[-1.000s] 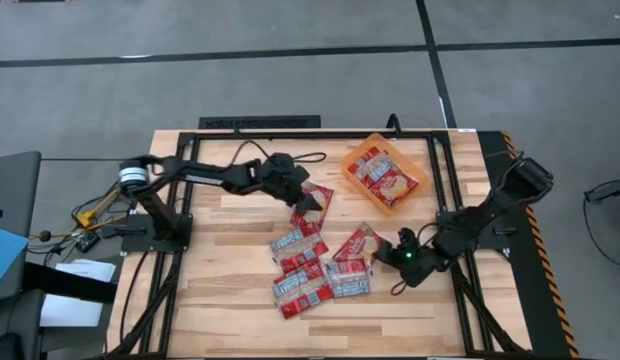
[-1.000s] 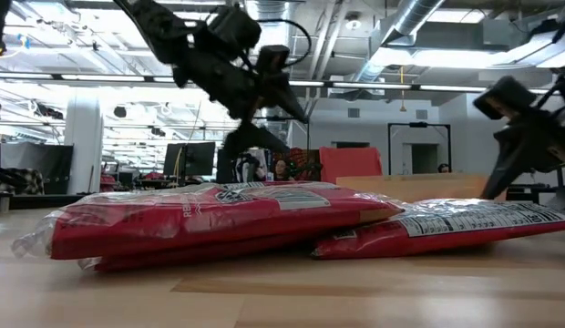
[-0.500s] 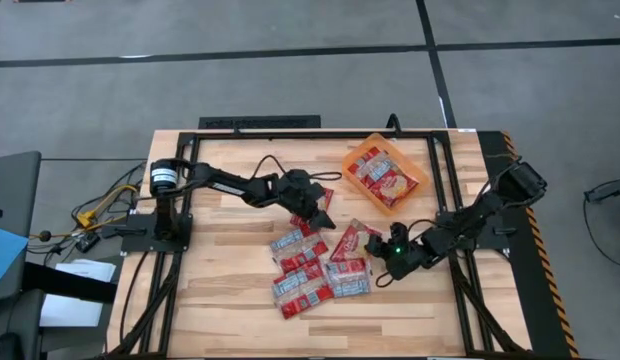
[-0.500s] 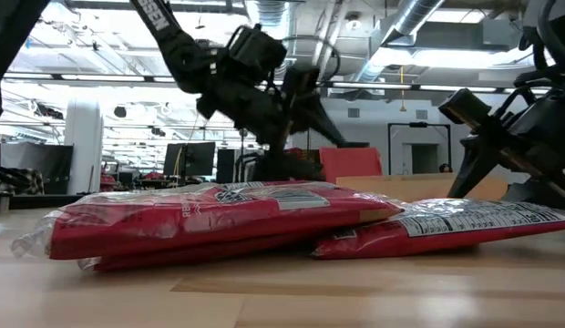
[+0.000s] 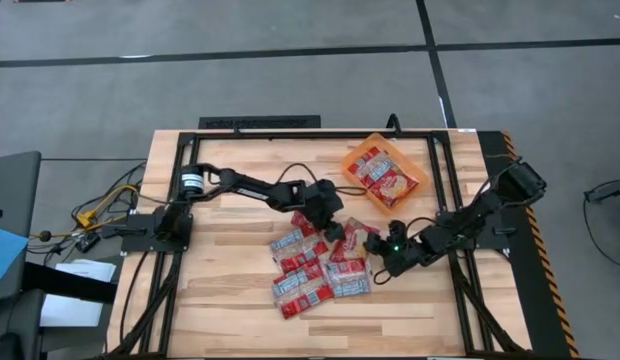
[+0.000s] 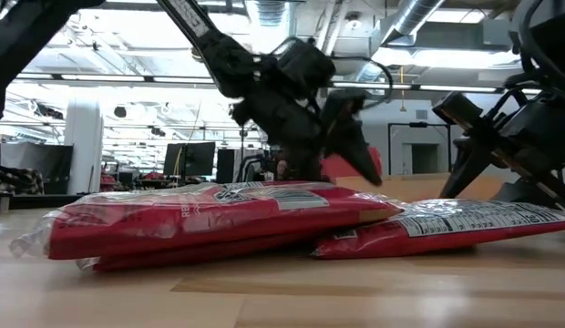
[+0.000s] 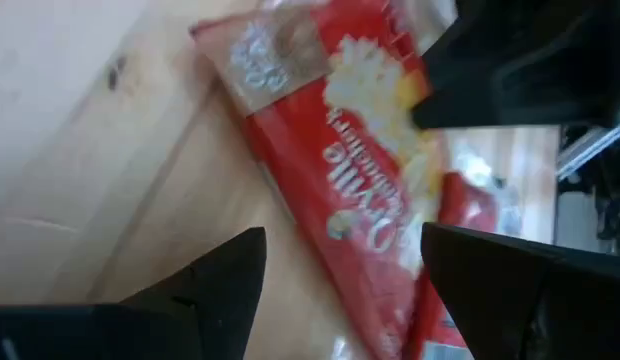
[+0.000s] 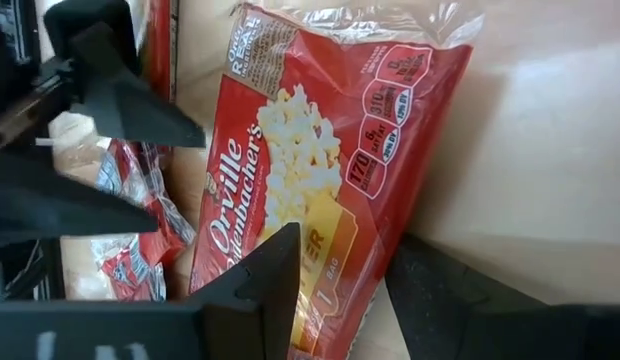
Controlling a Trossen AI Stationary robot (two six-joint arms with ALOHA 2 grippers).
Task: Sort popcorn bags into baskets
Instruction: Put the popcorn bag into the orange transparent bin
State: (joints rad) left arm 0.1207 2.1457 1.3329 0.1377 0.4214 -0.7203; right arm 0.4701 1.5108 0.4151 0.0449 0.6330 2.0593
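While both tools converge on 1 bag [image 5: 356,241] lying mid-desk beside the pile, left tool [image 5: 337,227] spread wide and empty, right tool [image 5: 380,247] straddling its edge, grip unclear, they risk colliding or tugging it apart.

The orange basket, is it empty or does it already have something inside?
Not empty. The high view shows the orange basket holding red popcorn bags; how many, cannot tell.
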